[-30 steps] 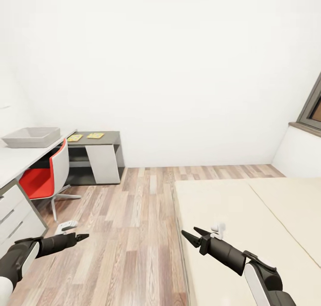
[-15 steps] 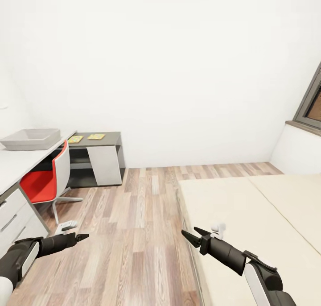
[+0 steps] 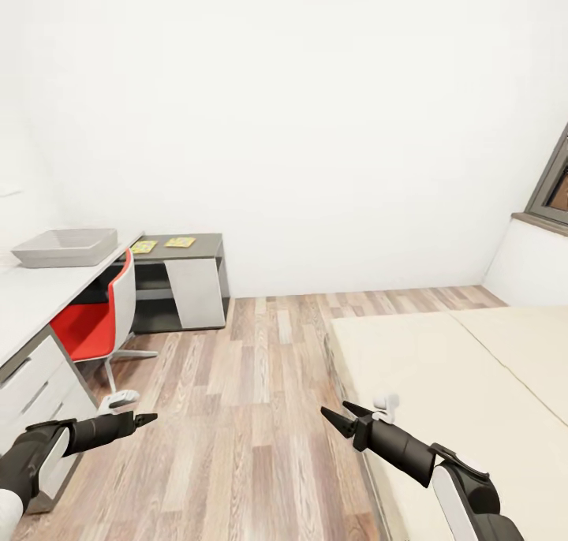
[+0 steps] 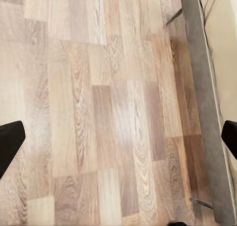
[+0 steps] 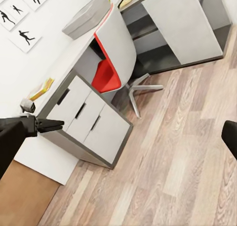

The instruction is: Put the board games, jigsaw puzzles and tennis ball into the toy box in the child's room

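The pale grey toy box stands on the long table at the left. Two jigsaw puzzles lie on the table's lower dark section. The bed with its plain beige mattress lies at the right. One board game lies on the desk in my right wrist view; the other board games and the tennis ball are out of view. My left gripper hangs open and empty over the wood floor. By the bed's near corner my right gripper is open and empty too.
A red and white swivel chair stands at the desk beside white drawers. Wood-plank floor runs between desk and bed. The grey bed frame edges it. A dark-framed window is at the far right.
The whole picture has shifted right, so the camera has moved: desk, chair and bed edge sit further right. Both arms keep the same pose.
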